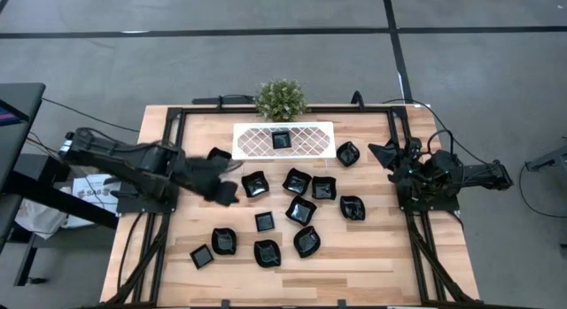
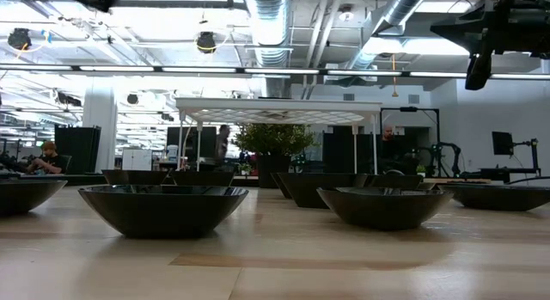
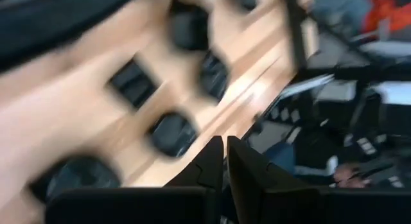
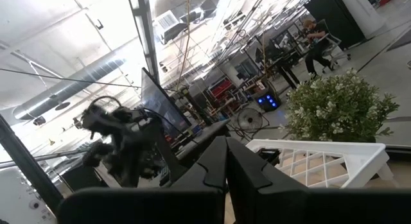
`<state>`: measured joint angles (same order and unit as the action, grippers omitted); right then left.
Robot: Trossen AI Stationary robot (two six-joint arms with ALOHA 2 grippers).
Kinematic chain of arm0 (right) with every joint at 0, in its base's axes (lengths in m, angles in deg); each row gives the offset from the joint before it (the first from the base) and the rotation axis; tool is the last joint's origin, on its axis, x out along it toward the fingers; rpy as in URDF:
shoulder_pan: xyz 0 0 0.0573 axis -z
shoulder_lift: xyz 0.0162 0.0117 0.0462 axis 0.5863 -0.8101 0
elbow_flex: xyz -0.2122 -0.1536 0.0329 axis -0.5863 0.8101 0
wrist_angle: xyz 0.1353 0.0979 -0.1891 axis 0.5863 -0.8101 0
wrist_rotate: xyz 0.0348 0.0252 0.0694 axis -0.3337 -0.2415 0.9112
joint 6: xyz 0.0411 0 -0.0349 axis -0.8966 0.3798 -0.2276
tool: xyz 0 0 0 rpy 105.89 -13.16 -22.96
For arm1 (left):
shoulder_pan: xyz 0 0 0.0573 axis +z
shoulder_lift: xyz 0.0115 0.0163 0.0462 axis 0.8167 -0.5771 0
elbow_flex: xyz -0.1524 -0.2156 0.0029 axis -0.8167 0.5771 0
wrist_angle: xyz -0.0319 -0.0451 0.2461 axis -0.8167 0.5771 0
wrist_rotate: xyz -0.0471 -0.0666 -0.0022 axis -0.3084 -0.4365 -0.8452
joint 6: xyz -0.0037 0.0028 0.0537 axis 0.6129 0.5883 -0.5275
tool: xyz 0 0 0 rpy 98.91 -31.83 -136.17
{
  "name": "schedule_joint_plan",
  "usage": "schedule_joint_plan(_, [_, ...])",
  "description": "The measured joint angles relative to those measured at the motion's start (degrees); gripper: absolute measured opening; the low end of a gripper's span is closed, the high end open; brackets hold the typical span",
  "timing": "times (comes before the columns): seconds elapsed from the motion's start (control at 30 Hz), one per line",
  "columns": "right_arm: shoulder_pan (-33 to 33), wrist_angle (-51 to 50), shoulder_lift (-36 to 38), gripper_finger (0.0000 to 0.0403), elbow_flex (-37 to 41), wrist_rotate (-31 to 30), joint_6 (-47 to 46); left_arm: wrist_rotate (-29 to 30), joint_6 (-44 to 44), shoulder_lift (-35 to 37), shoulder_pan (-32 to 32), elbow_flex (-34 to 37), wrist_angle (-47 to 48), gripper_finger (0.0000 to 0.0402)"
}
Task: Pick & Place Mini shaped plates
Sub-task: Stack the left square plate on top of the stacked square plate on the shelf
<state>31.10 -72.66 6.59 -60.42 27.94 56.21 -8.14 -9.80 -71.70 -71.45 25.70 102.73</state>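
Fingers [image 3: 239, 161] of left gripper [image 3: 225, 161] nearly shut, empty, above table [image 1: 372, 265].

Legible text: almost none. High view: a white bag or sheet [image 1: 89, 190] on the floor beside the counter's [image 1: 372, 265] left edge, under the left arm, carries dark lettering; it looks like "SAB", the rest too small to make out. Mini shaped plates [image 1: 299, 210]: plain glossy black, unmarked. White lattice tray [image 1: 310, 139]: pattern only. Low view: a pale box [image 2: 136, 159] far back in the room, any print on it unreadable. Wrist views: nothing readable.
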Motion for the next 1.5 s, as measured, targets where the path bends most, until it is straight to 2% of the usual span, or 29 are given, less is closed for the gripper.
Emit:
schedule_joint_plan(0.2, [0.00, -0.02, -0.01, 0.0000, 0.00, 0.00, 0.01, -0.11, 9.18, 0.00, -7.36, 0.03, 8.27, 0.0025])
schedule_joint_plan(0.4, [0.01, -0.07, -0.01, 0.0000, 0.00, 0.00, 0.02, -0.57, 13.47, 0.00, -11.74, 3.57, 8.58, 0.0030])
schedule_joint_plan(0.53, [0.01, -0.11, -0.02, 0.0000, 0.00, 0.00, 0.02, -4.36, 17.84, -0.02, -13.79, 7.85, 8.68, 0.0031])
schedule_joint_plan(0.73, [0.02, -0.15, -0.02, 0.0000, 0.00, 0.00, 0.02, -10.09, 19.71, -0.04, -17.30, 12.44, 7.99, 0.0035])
schedule_joint_plan(0.87, [0.02, -0.15, 0.00, 0.0000, 0.00, -0.02, 0.02, -10.42, 21.20, -0.03, -20.11, 14.05, 7.22, 0.0049])
schedule_joint_plan(1.23, [0.02, -0.15, -0.01, 0.0000, 0.00, -0.02, 0.02, -10.41, 28.19, -0.02, -26.77, 20.19, 2.80, 0.0123])
schedule_joint_plan(1.5, [0.02, -0.15, -0.02, 0.0000, 0.00, -0.02, 0.02, -10.41, 28.43, -0.14, -27.51, 26.22, -4.29, 0.0134])
